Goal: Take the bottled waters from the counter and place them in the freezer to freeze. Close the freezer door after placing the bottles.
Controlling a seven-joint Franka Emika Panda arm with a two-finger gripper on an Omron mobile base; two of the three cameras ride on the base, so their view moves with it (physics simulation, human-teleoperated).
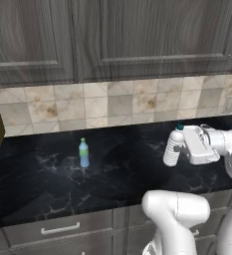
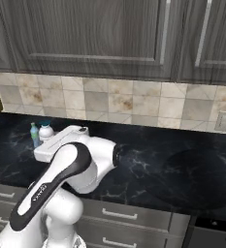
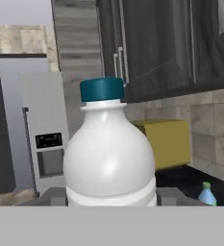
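1. The white bottle (image 1: 173, 148) with the blue cap is in the gripper (image 1: 179, 148). The gripper is closed around it and holds it from the side.
2. In the left base view, this bottle is up in the air, a bit above the black counter (image 1: 112, 169). It leans a little.
3. In the hand view, the white bottle (image 3: 109, 153) is very close and big. Its blue cap points up.
4. The other bottle (image 1: 83, 153) has a green cap and a green label. It stands up straight on the counter, well apart from the gripper, to its left.
5. In the right base view, the green-cap bottle (image 2: 34, 134) and the white bottle (image 2: 46, 131) look side by side, past the white arm (image 2: 61, 169).
6. In the hand view, the grey freezer (image 3: 41, 139) is far behind the white bottle. It has a dark panel on its door. Its door stands open.
7. A yellow box (image 3: 168, 141) sits on the counter in the hand view, and the green-cap bottle (image 3: 207, 193) is low on the right.
8. Dark wood cabinets (image 1: 112, 37) hang above a tan tile wall (image 1: 117, 104).
9. Grey drawers (image 1: 60, 229) with bar handles sit under the counter.
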